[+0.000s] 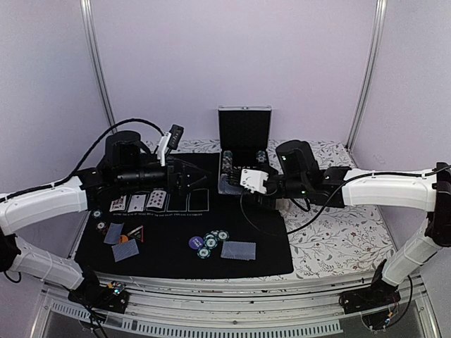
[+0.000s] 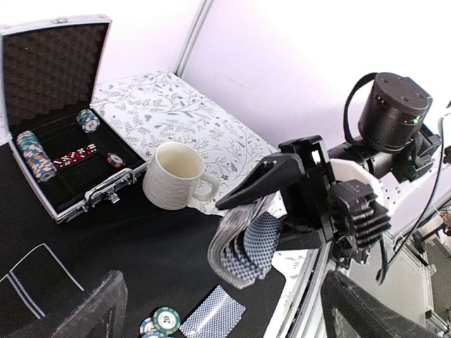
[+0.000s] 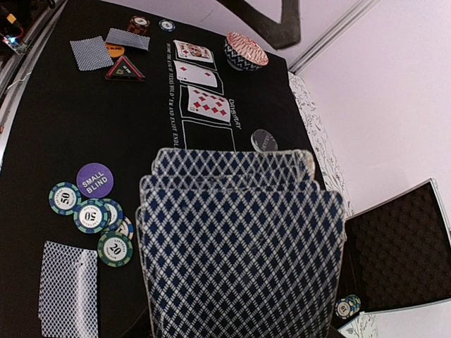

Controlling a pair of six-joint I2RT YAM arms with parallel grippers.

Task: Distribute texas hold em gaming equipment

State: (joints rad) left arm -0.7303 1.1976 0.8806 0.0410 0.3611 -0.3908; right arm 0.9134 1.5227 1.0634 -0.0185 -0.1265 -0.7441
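My right gripper [image 1: 231,184] is shut on a fanned deck of blue-backed playing cards [image 3: 239,239], held above the black mat [image 1: 169,264] near its far middle. The deck hides the right fingers in the right wrist view. My left gripper [image 1: 189,180] is open and holds nothing, just left of the deck and pointing at it. Three face-up cards [image 1: 137,202] lie in a row on the mat. Green-and-white poker chips [image 1: 213,243] and a purple button [image 1: 196,243] sit at front centre, beside a face-down card [image 1: 238,250]. Two more face-down cards [image 1: 118,241] and an orange button [image 1: 124,239] lie front left.
An open aluminium case [image 1: 244,130] with chips and dice stands on the back right of the mat. A cream mug [image 2: 175,176] sits on the floral cloth [image 1: 338,232] beside the case. A black triangular marker [image 3: 125,68] lies near the left cards.
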